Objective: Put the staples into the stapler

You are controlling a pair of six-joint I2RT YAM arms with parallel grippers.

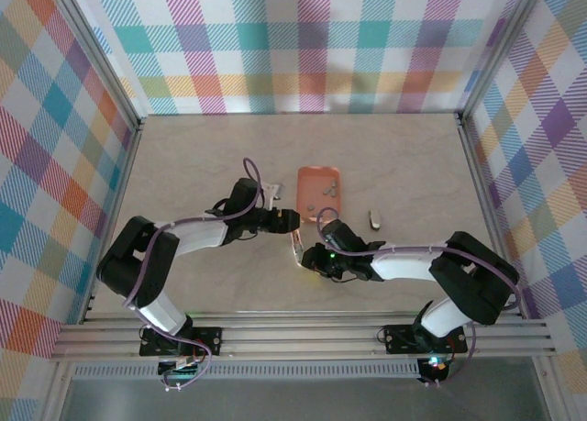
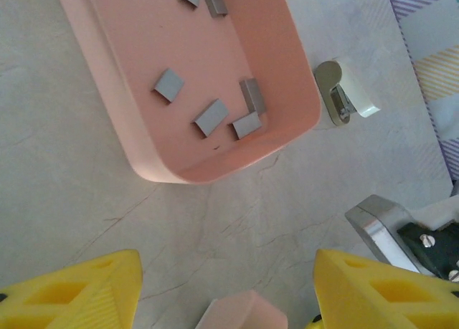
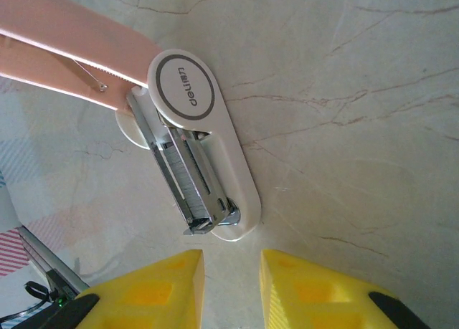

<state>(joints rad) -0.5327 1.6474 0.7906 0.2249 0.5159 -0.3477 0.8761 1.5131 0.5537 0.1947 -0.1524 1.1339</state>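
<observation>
The stapler [image 3: 233,157] lies open on the table. Its white base holds a metal channel with a ridged grey strip of staples [image 3: 188,182] in it, and its pale pink lid [image 3: 64,35] is swung away to the upper left. My right gripper [image 3: 231,261] sits just short of the channel's end, its fingers a narrow gap apart with nothing between them. My left gripper [image 2: 227,272] is open wide, and the pink lid tip [image 2: 244,313] lies between its fingers, touching neither. Several loose staples [image 2: 211,117] lie in the salmon tray [image 2: 154,173] beyond it.
A small white and metal object [image 2: 344,96] lies on the table right of the tray [image 1: 319,171], also visible from above as the small object [image 1: 373,220]. Both grippers [image 1: 286,221] [image 1: 323,230] meet just below the tray. Checked walls ring the table.
</observation>
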